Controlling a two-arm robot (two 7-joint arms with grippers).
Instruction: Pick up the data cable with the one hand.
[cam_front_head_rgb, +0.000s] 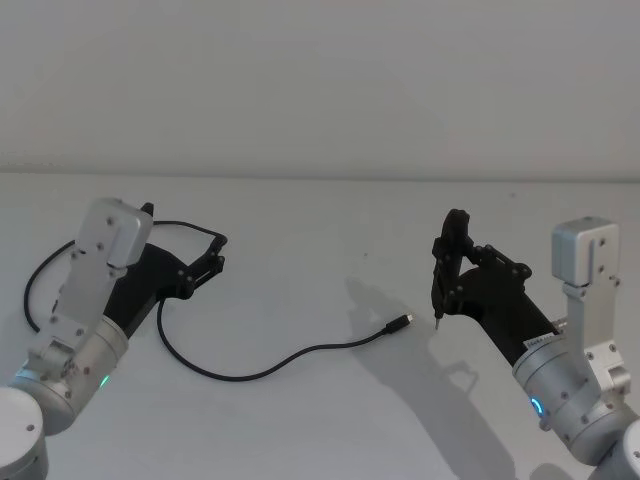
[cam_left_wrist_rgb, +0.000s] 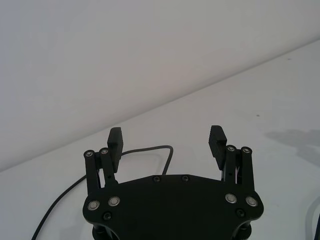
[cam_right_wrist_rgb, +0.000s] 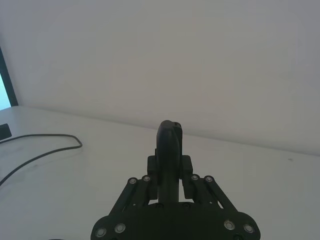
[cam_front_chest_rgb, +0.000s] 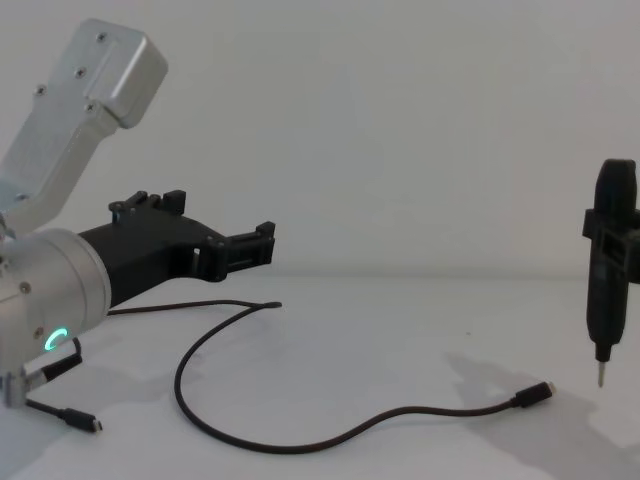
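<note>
The cable (cam_front_head_rgb: 250, 374) is a long, thin black cord that lies loose on the white table (cam_front_head_rgb: 330, 210). One end has a small black plug (cam_front_head_rgb: 403, 321) with a short silver metal tip.

The left gripper (cam_front_head_rgb: 215, 255) is black and blocky, on a thick silver wrist with a green ring light. It is held above the table and touches nothing. Its two fingers (cam_left_wrist_rgb: 116, 139) stand wide apart, and nothing is between them.

From the plug, which lies well to the right of the left gripper and nearer to the robot, the cord runs back in a shallow curve. It then turns up and passes under the left gripper. A sharp bend of the cord lies on the table just beyond this gripper's fingertips. From there the cord goes on in a wide loop around the far side of the left gripper.

Far to the right of the left gripper, the right gripper (cam_front_head_rgb: 445, 285) is clamped on a slim upright black pin tool (cam_front_chest_rgb: 612, 250). The pin tip hangs just beyond the plug, apart from it.

A small white label (cam_front_head_rgb: 540, 341) is on the right arm; its writing cannot be read.
</note>
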